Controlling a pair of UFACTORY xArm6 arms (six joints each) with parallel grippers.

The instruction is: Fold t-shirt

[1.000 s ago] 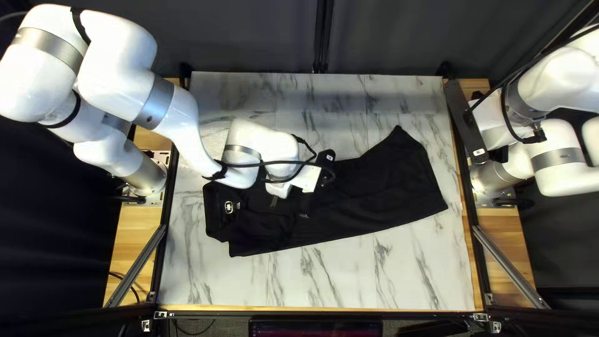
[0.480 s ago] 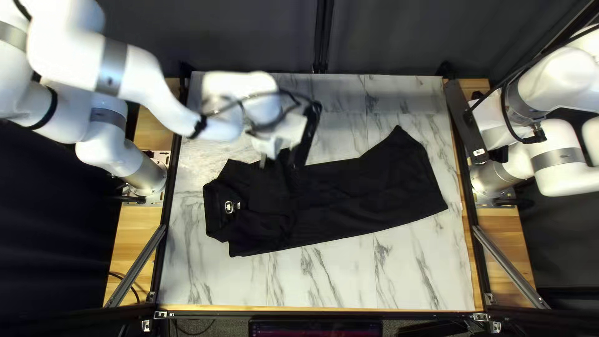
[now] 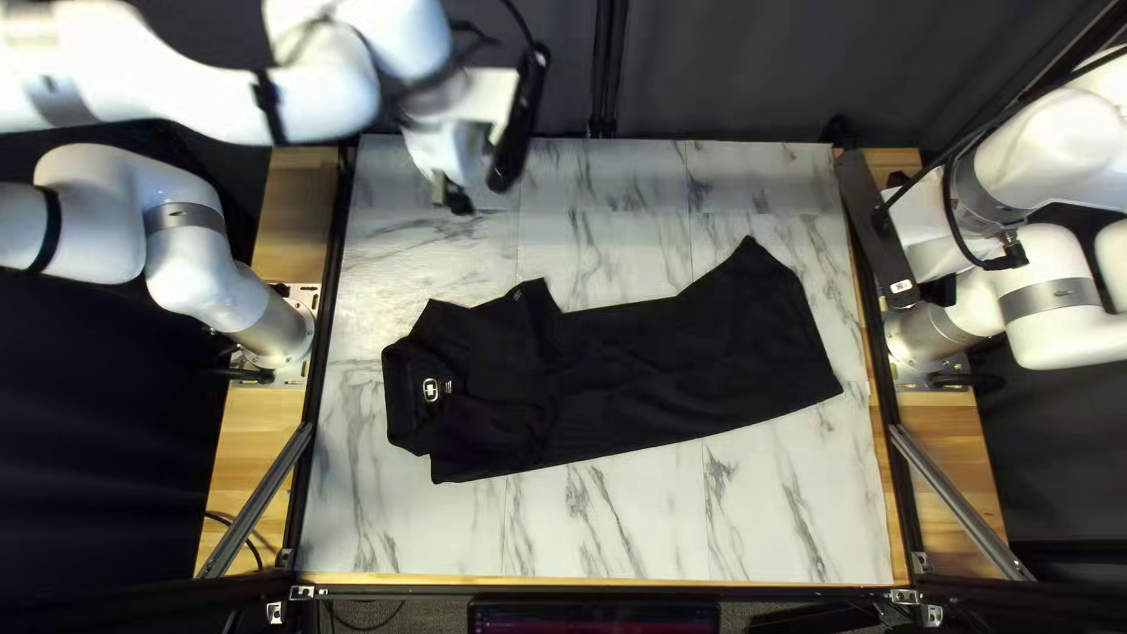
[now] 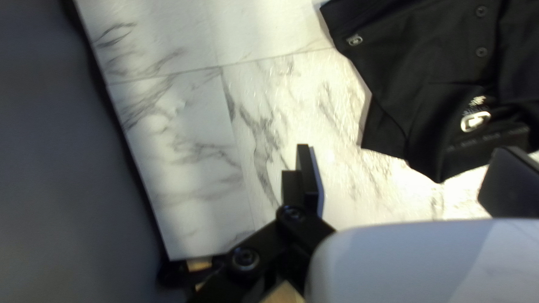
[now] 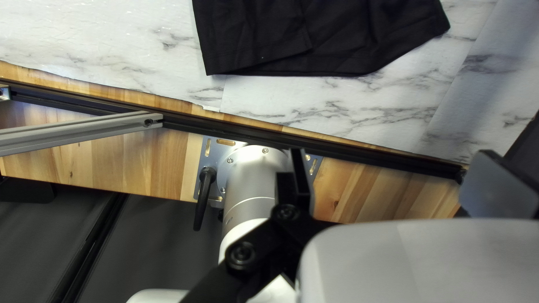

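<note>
Your left arm (image 3: 200, 100) stretched out, raised at the top left view's upper left, and your left gripper (image 3: 451, 194) hung below its wrist, both fingers spread wide. Your right arm (image 3: 1057, 153) was bent, your right gripper (image 3: 939, 290) also wide open.

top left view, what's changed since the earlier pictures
My left arm has pulled back from over the black shirt toward the upper left of the top left view. Its left gripper is now open; whether it let go of cloth, I cannot tell. The shirt's visible parts and my right arm stayed put.
</note>
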